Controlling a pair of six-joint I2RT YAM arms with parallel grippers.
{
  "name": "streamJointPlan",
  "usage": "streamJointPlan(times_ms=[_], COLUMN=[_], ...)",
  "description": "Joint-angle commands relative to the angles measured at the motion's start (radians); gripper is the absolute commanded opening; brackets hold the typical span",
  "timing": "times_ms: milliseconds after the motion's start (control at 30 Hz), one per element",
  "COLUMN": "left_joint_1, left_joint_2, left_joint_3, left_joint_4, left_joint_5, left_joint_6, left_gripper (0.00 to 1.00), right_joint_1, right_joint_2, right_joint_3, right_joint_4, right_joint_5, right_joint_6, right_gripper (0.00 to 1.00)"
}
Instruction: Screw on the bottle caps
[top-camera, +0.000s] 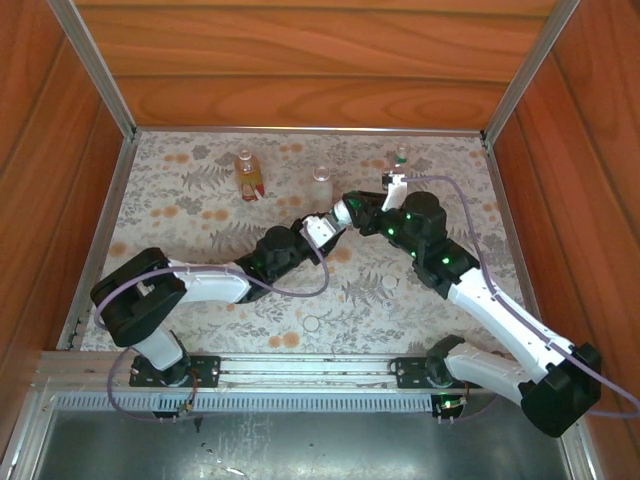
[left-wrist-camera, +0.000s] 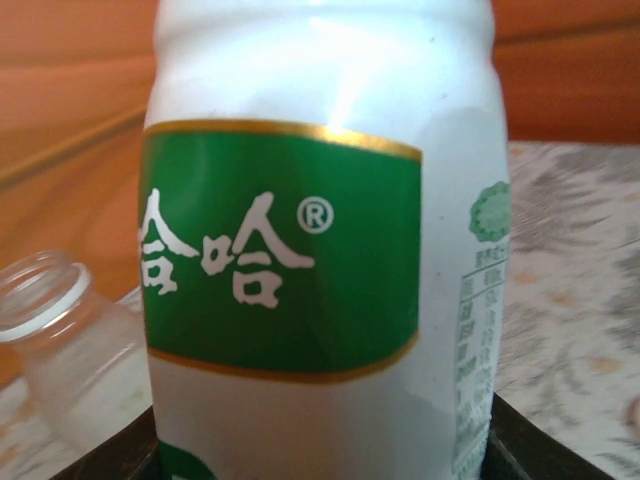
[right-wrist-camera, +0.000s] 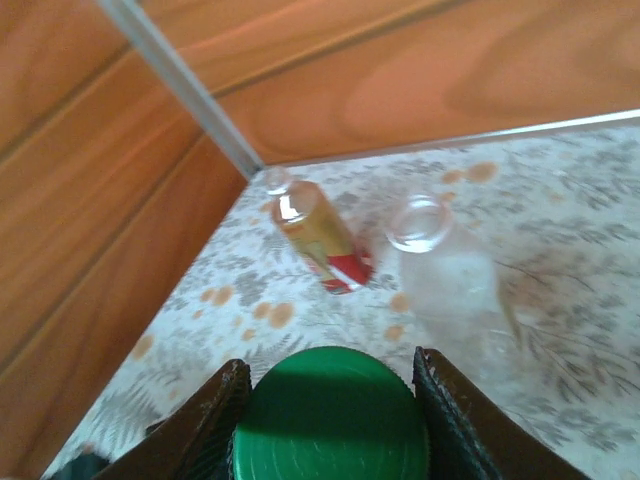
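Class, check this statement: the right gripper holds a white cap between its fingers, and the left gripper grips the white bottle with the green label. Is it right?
The cap in the right gripper is dark green, not white; the right wrist view shows it. The left gripper does grip the white bottle.

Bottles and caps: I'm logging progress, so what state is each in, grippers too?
white bottle, held by the shut left gripper
green cap, clamped in the shut right gripper
clear bottle, upright, uncapped
amber bottle, upright, looks uncapped
white caps, loose, on no bottle
small clear bottle, upright, cap unclear
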Motion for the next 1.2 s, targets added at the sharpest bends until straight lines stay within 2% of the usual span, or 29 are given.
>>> streamJointPlan(times_ms=[0,67,133,200,267,333,400,467,533,633,767,967,1167], left_joint_1=[-0.028,-0.026,-0.005,0.031,0.072,0.121,0.163,0.195,0.215,0.218,0.219,0.218,0.218], left_joint_2=[0.024,0.013,-0.009,-0.033,-0.058,-0.079,-0.102,-0.117,-0.127,-0.141,-0.139,-0.133,-0.135], left_joint_3=[0.058,0.036,0.001,-0.039,-0.076,-0.110,-0.136,-0.155,-0.167,-0.170,-0.153,-0.142,-0.139], left_joint_4=[0.052,0.050,0.049,0.048,0.050,0.049,0.048,0.048,0.048,0.048,0.048,0.048,0.047], left_joint_5=[-0.224,-0.191,-0.102,0.016,0.134,0.287,0.428,0.555,0.641,0.692,0.748,0.774,0.777], left_joint_6=[0.161,0.134,0.095,0.027,-0.051,-0.112,-0.158,-0.188,-0.205,-0.213,-0.225,-0.224,-0.224], left_gripper=[0.43,0.43,0.43,0.43,0.43,0.43,0.43,0.44,0.44,0.44,0.44,0.44,0.44], right_joint_1=[0.039,0.039,0.038,0.037,0.034,0.027,0.021,0.017,0.017,0.017,0.018,0.017,0.017], right_joint_2=[0.052,0.042,0.013,-0.022,-0.056,-0.088,-0.124,-0.157,-0.176,-0.166,-0.124,-0.045,-0.001], right_joint_3=[-0.001,-0.004,0.001,0.003,-0.002,0.004,0.002,0.006,0.019,0.042,0.047,0.057,0.057], right_joint_4=[-0.157,-0.128,-0.111,-0.084,-0.042,-0.058,-0.082,-0.115,-0.134,-0.161,-0.135,-0.098,-0.079], right_joint_5=[0.103,0.103,0.102,0.087,0.022,-0.049,-0.101,-0.139,-0.201,-0.292,-0.310,-0.312,-0.334], right_joint_6=[0.175,0.161,0.112,0.041,-0.071,-0.154,-0.221,-0.267,-0.307,-0.340,-0.337,-0.310,-0.292], right_gripper=[0.00,0.00,0.02,0.21,0.42,0.58,0.68,0.73,0.75,0.76,0.76,0.74,0.57])
